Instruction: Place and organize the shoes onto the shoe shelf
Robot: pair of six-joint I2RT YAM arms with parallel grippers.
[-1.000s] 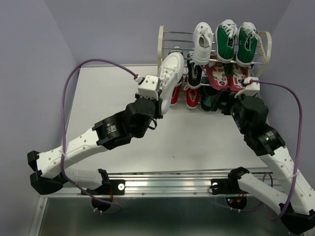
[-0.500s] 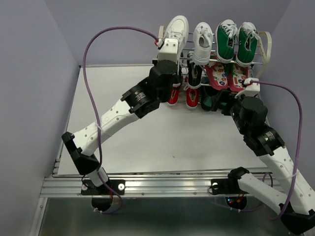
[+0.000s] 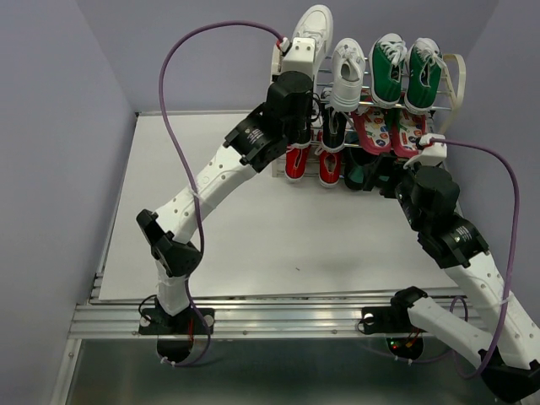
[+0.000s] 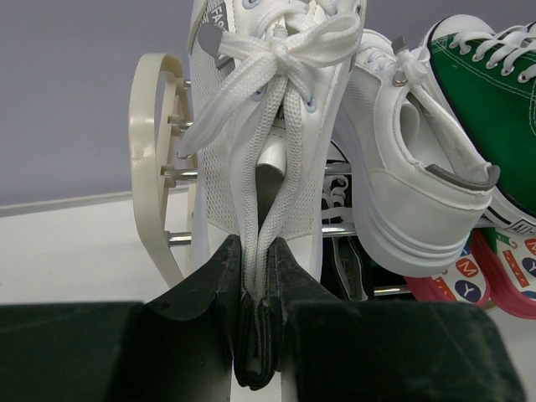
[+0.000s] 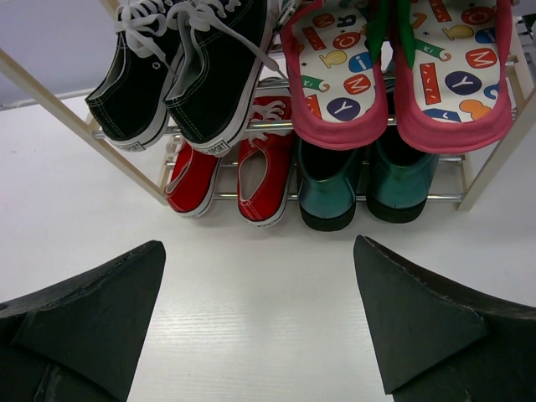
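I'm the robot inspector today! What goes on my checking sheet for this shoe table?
Surface: white table; the shoe shelf stands at its far edge.
Job's things: held white sneaker up at the top tier beside the second white sneaker; black sneakers middle tier; red sneakers bottom tier.
Also the job's things: green sneakers top; pink flip-flops middle; teal shoes bottom.
Claws: left claw shut on the held white sneaker; right claw open, empty, facing the lower tiers.
Cables: purple cables loop from both wrists.
Surroundings: lilac walls.
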